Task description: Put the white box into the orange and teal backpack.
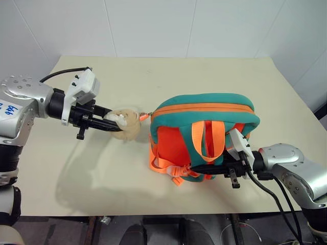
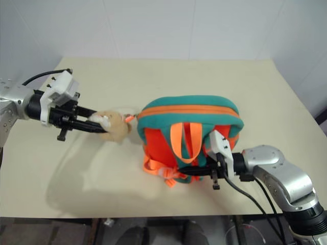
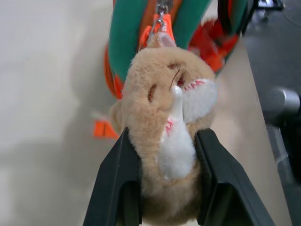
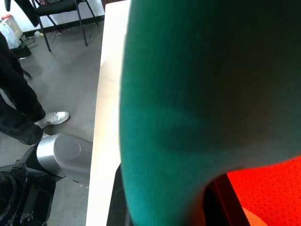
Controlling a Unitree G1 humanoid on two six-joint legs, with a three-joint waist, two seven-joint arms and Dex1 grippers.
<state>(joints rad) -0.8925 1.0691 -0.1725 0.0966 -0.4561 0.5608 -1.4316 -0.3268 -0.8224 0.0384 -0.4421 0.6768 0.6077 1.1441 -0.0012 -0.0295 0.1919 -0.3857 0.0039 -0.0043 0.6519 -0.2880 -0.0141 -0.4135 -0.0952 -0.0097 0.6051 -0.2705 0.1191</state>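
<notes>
The orange and teal backpack lies on the beige table, its zipped teal top facing away and its orange straps toward me. Its tan plush bear head hangs off the left end by a clip. My left gripper is shut on the bear head, one black finger on each side of it. My right gripper is shut on the backpack's near teal edge. The white box is out of view.
The table's front edge runs just below the backpack, and white walls stand behind the table. Beside the table, a person's dark trouser leg and white shoe show near a chair on the grey floor.
</notes>
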